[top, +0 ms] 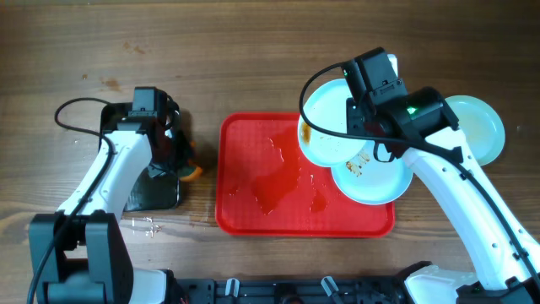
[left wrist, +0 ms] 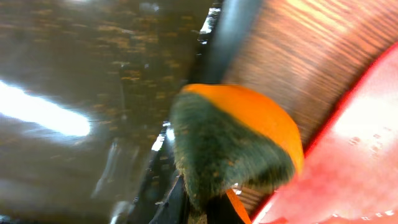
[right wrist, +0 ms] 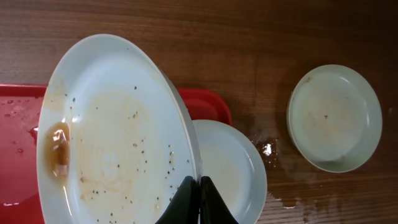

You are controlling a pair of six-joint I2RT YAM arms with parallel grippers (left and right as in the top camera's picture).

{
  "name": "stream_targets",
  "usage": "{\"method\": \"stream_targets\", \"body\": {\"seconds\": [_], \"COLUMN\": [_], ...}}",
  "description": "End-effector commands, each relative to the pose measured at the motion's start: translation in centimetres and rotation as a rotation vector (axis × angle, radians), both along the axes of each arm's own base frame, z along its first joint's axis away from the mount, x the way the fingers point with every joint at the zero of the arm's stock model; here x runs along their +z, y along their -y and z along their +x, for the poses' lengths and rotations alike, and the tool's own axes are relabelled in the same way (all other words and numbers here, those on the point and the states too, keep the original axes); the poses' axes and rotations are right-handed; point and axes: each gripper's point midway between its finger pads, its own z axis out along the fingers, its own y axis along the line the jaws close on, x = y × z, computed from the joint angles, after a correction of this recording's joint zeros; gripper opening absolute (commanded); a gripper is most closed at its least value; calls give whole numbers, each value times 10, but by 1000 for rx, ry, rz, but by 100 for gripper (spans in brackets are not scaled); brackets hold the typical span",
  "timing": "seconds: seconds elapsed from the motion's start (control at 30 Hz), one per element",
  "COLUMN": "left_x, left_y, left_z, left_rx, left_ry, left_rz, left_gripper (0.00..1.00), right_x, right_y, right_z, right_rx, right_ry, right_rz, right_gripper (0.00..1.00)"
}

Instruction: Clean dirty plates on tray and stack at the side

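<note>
My right gripper is shut on the rim of a pale plate. That plate is tilted up over the right end of the red tray and carries brown smears and specks. A second plate lies flat, half on the tray's right edge. The third plate rests on the table to the right. My left gripper is shut on an orange and dark green sponge beside the tray's left side.
A black metal pan lies under the left gripper, left of the tray. Liquid pools on the tray's middle. Water spots wet the wooden table between the two lower plates.
</note>
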Motion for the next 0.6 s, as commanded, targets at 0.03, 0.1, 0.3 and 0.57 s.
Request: {"method": "stream_targets", "body": {"seconds": [0.03,0.1,0.3,0.57], "left_x": [5,18,91,87], "left_y": [41,44,7,-54], "left_z": [6,11,17,-26], "left_rx": [-160,-159,-86,115], "left_ry": [60,102,262,123], "left_rz": [-87,-66,145,400], "left_gripper": [4,4,4,4], "right_x": [-9,-16,-31,-28], "right_y": [-14,-17,-21,-12], "right_z": [6,7,10,15], "right_rx": [-3,0,7,6], "right_ry": [-31,-52,-96,-69], "right_rz": [60,60,54,-9], "right_gripper": [5,5,4,5]}}
